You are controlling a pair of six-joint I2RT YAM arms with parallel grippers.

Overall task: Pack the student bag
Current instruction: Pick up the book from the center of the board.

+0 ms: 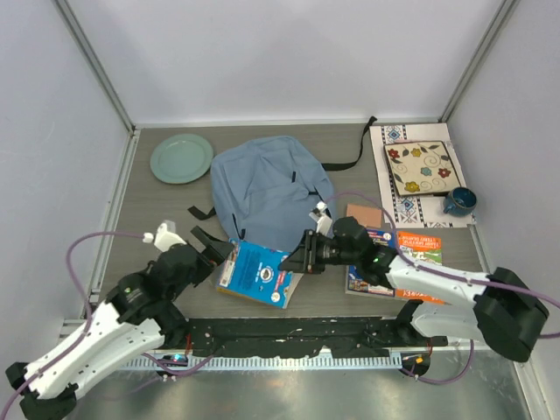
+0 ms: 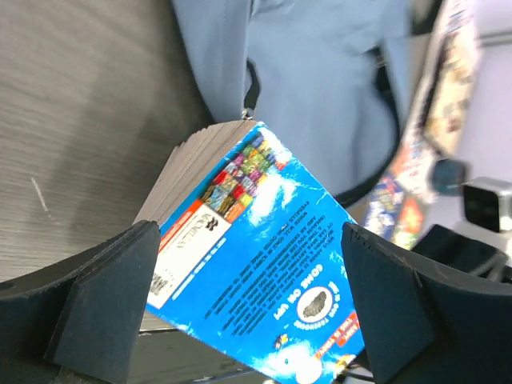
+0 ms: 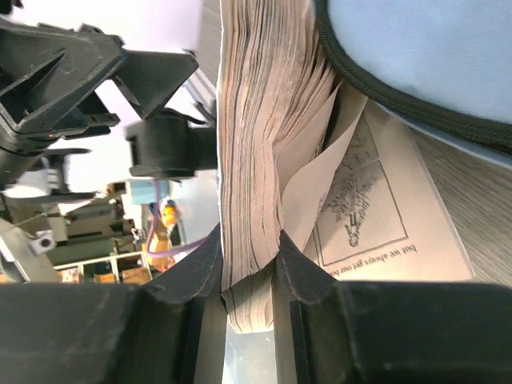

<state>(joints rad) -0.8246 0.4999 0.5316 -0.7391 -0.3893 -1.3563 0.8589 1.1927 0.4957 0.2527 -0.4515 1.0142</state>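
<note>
1. Clearly, my right gripper (image 3: pixel 250 264) pinches the blue paperback book (image 1: pixel 260 273) by its pages.
2. My left gripper (image 2: pixel 252 296) stands spread wide at the book's left end.
3. The student bag (image 1: pixel 271 188) lies mid-table, just far of the book.

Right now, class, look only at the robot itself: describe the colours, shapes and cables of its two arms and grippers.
The left arm and right arm have white shells with bulky black joints. The left gripper and right gripper are black, with thick wedge-shaped fingers. A thin purple cable loops off each arm.
</note>
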